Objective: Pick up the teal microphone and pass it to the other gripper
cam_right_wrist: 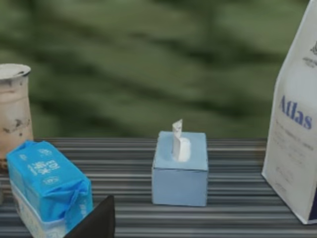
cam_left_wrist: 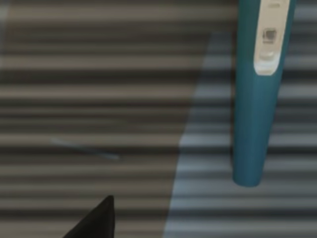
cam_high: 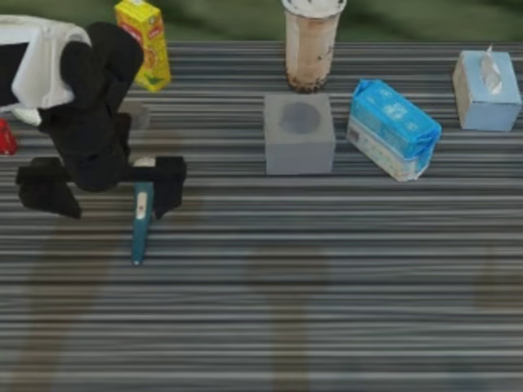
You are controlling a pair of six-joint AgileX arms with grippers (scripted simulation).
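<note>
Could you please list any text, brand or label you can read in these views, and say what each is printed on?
"Atlas": in blue on the white bag in the right wrist view.
White print on the blue packet: too blurred to read.
Print on the yellow juice carton: too small to read.
Mark on the teal microphone switch strip: unreadable.

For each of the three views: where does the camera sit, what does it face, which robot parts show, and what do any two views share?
Top view: above the table, looking down; left gripper open astride the teal microphone; right arm unseen.
Left wrist view: looks down at the microphone's handle on the striped table; one black fingertip shows.
Right wrist view: faces level across the table at the tissue box and blue pack; one fingertip.
Shared: microphone, top and left wrist; tissue box, top and right wrist.
</note>
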